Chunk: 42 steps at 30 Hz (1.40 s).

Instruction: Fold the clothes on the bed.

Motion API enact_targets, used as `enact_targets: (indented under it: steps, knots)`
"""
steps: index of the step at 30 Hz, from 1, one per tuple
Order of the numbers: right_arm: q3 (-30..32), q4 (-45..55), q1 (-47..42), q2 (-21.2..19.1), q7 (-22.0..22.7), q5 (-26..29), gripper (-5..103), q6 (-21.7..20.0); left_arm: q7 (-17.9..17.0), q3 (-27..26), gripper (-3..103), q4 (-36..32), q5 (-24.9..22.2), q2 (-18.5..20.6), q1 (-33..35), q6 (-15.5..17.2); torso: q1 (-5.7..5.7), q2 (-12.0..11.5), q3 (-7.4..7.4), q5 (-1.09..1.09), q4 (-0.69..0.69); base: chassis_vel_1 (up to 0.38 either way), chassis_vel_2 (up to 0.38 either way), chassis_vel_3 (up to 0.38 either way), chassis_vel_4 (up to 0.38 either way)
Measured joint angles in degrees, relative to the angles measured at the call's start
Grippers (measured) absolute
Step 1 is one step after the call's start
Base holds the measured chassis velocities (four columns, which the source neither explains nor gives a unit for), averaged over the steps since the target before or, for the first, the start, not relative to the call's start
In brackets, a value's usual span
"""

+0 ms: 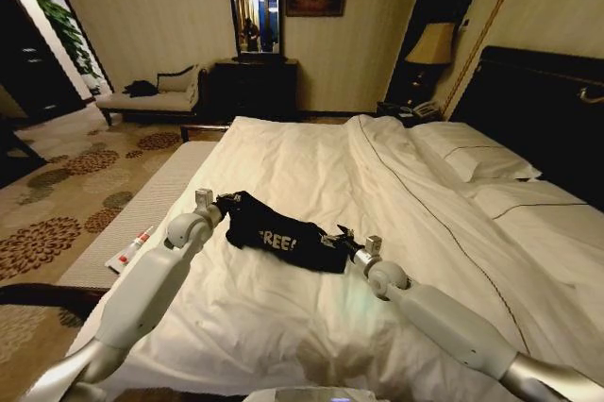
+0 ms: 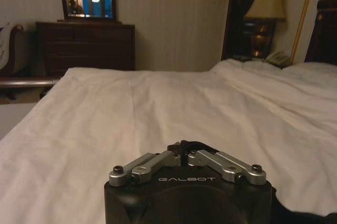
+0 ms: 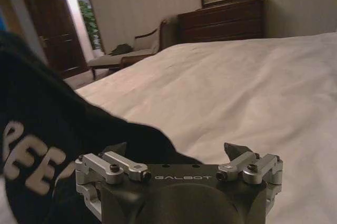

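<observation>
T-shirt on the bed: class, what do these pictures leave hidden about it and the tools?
Head view: the black T-shirt is bunched; its own folds hide sleeves and hem.
Left wrist view: the left tool is shut on dark cloth; its body hides how much.
Right wrist view: the picture edge cuts off the lettering; cloth lies behind one finger of the open right tool.

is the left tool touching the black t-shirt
Touching: in the left wrist view the left tool is shut with black T-shirt cloth pinched at its tips.
</observation>
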Motion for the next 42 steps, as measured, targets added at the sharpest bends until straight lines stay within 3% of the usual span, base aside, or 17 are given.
enact_targets:
  steps: [7, 10, 14, 21, 24, 28, 42]
  knots:
    - [-1.1, -2.0, 0.5, -0.4, -6.8, -0.2, 100, 2.1, 0.0, -0.3, 1, -1.2, -0.4, 0.3, 0.0, 0.1, 0.0, 0.0, 0.0, 0.01, -0.03, 0.0, 0.0, 0.0, 0.0]
    - [-1.9, -4.6, 2.0, -0.2, -13.2, -0.5, 100, 3.6, 0.0, -0.4, 1, -1.7, -0.5, 0.6, 0.2, 0.2, 0.0, 0.0, 0.0, 0.0, -0.01, 0.0, 0.0, 0.0, 0.0]
    - [-2.6, -7.0, 3.6, 0.9, -16.0, -0.6, 100, 3.5, 0.0, -0.3, 1, -2.0, -0.5, 0.7, 0.4, 0.3, 0.0, 0.0, 0.0, 0.0, -0.01, 0.0, 0.0, 0.0, 0.0]
    - [-3.4, -7.0, 5.7, 2.3, -12.3, 4.4, 100, -2.6, 0.0, 0.1, 1, -2.5, -0.5, 0.9, 0.4, 0.4, 0.0, 0.0, 0.0, 0.0, -0.01, 0.0, 0.0, 0.0, 0.0]
    - [-4.3, -7.1, 7.2, 2.9, -6.3, 4.8, 100, -8.0, 0.0, 0.2, 1, -2.9, -0.5, 1.2, 0.3, 0.5, 0.0, 0.0, 0.0, 0.0, -0.01, 0.0, 0.0, 0.0, 0.0]
    - [-4.6, -7.1, 8.0, 3.0, -2.8, 6.2, 100, -11.4, 0.0, 0.2, 1, -3.2, -0.5, 1.5, 0.4, 0.5, 0.0, 0.0, 0.0, 0.0, -0.02, 0.0, 0.0, 0.0, 0.0]
    - [-4.8, -6.4, 8.7, 2.8, 0.6, 8.6, 100, -14.4, 0.0, 0.0, 1, -4.1, -0.5, 2.0, 0.9, 0.5, 0.0, 0.0, 0.0, 0.0, -0.02, 0.0, 0.0, 0.0, 0.0]
